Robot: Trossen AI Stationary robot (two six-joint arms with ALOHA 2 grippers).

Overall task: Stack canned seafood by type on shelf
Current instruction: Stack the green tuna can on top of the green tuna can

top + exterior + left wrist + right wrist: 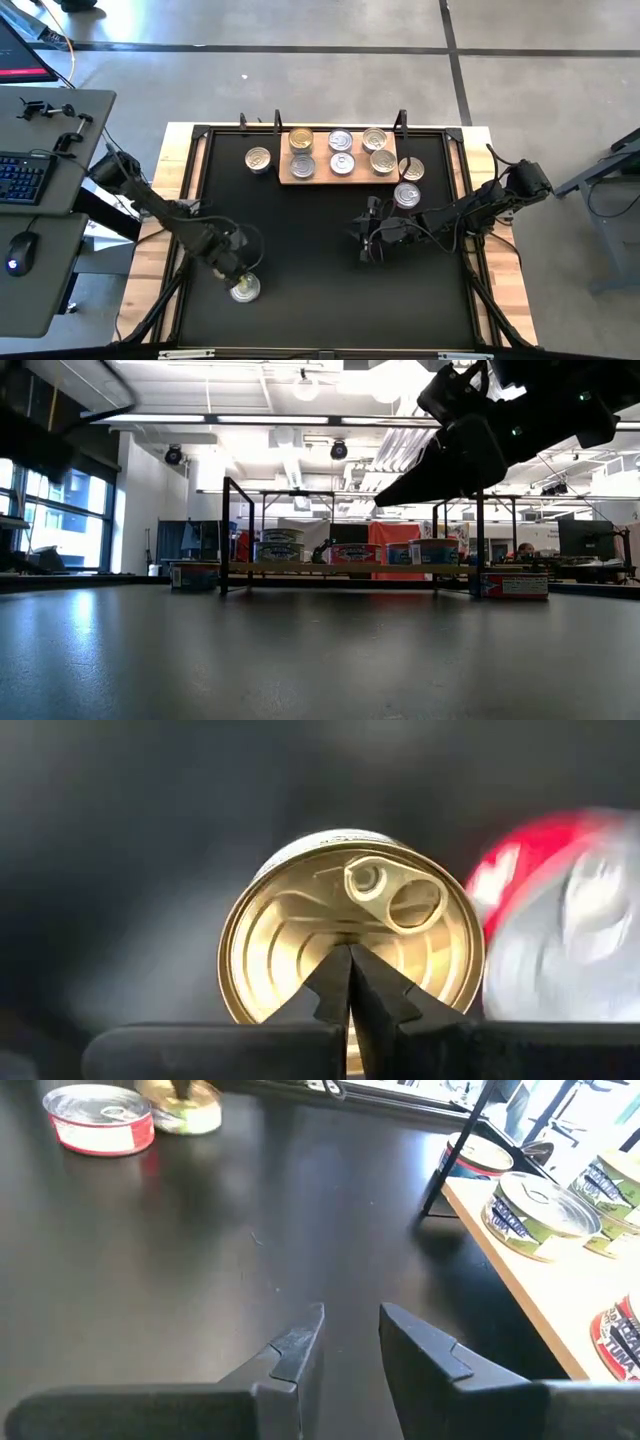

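Note:
The shelf (338, 168) is a pale wood board at the mat's far side, with several tins standing on it. One tin (258, 158) sits on the mat to its left and two (408, 182) to its right. My left gripper (232, 268) is near the mat's near-left part, shut, pointing down over a gold-lidded tin (350, 940). A red-labelled, silver-lidded tin (244, 289) lies beside it. My right gripper (365, 238) hangs open and empty over the mat, right of centre, its fingers (300, 1345) above bare mat. My left gripper comes from above with its shut fingertips (335, 975) over the middle of the gold lid (290, 945), just beside the pull tab (390, 895). I cannot tell whether they touch the lid. The tin lies flat on the mat.
A black mat (300, 300) covers the table inside a black frame. The shelf (350, 568) stands raised on thin black legs. A desk with keyboard and mouse (25, 180) stands left of the table. Bare mat lies between the two grippers.

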